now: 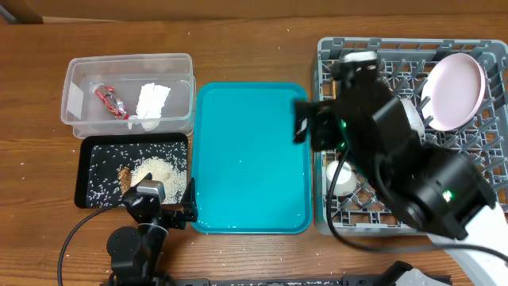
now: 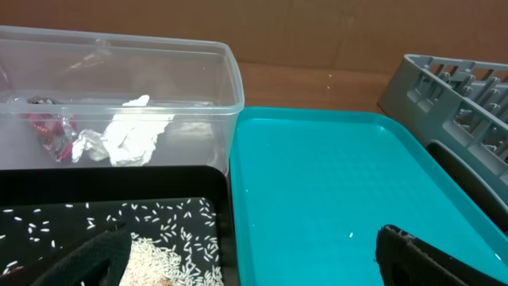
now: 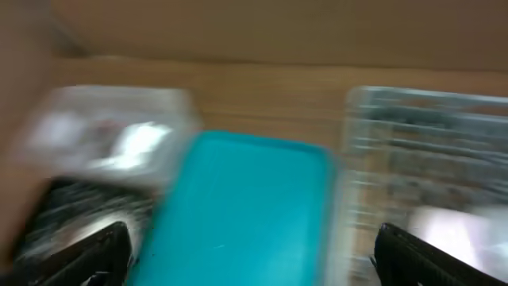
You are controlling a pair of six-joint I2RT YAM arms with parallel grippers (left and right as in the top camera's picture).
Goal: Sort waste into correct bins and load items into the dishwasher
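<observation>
Overhead down; left wrist low, right high, facing tray (image 1: 250, 159)

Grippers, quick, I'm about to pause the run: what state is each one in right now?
Left gripper: open, holding nothing.
Right gripper: open, holding nothing, though its view is blurred.

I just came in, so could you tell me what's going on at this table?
Sorting looks nearly done. The tissue and wrapper lie in the clear tub, rice in the black tray; the pink plate and cup sit in the dish rack. The left end effector and right end effector are open, holding nothing.
</observation>
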